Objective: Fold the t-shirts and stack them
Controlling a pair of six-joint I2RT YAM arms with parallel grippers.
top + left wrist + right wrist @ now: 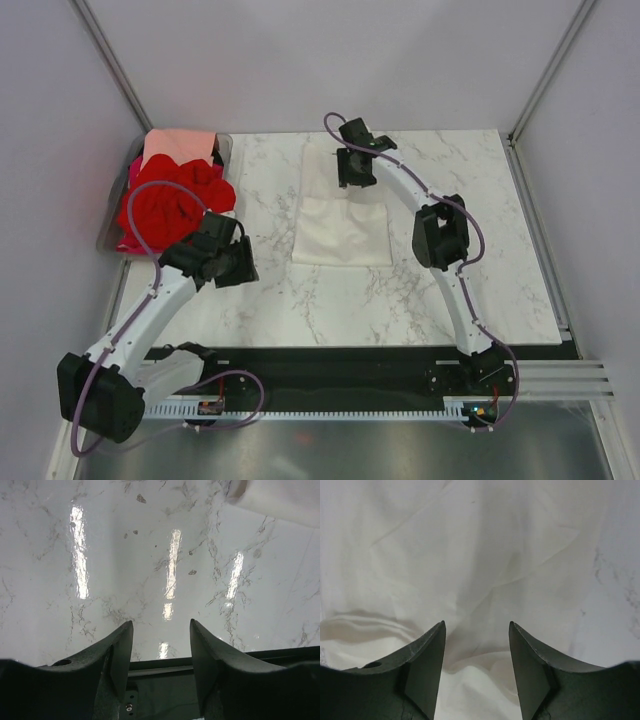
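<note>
The cream-white t-shirt (342, 232) looks limp and light, best pinched along its far edge, where the right gripper (476, 626) hovers open-jawed; the left gripper (161, 624) gapes empty over the table (125, 555).

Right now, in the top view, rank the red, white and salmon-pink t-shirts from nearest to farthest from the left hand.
1. Red t-shirts, heaped behind-left of the left hand; too close to call against the white one.
2. White t-shirt, flat to its right.
3. Salmon-pink t-shirt, far back left, beyond the red heap.
</note>
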